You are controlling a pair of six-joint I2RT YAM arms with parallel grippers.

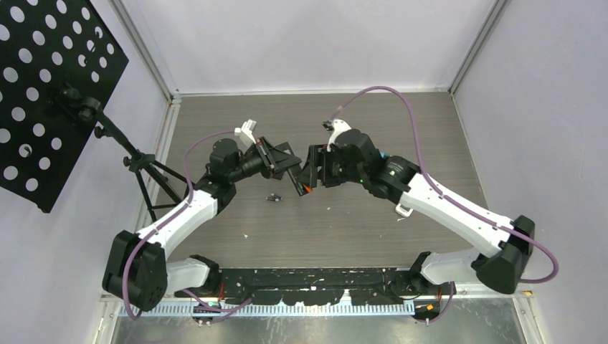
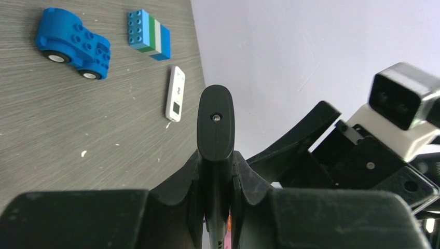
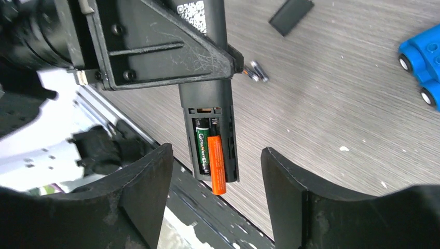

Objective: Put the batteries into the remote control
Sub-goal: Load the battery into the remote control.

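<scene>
A QR code (image 3: 194, 9) is printed on the remote control's body; I can read no other writing there. The left gripper (image 2: 216, 171) is clamped on the black remote control (image 2: 215, 129) and holds it above the table (image 1: 358, 222), left of the middle. The remote's battery compartment (image 3: 210, 140) is uncovered and faces the right wrist camera. In it lies a green-black battery (image 3: 202, 148) with pale lettering too small to read surely; just beside it, touching, the orange battery (image 3: 218, 165) lies a little tilted, with one end sticking out past the end of the compartment. Two loose batteries (image 1: 272, 196) lie on the table, near the left gripper; a flat black piece (image 3: 290, 15) lies further away. The right gripper (image 3: 214, 171) stands on both sides of the compartment, its fingers (image 3: 150, 187) wide apart, holding nothing.
</scene>
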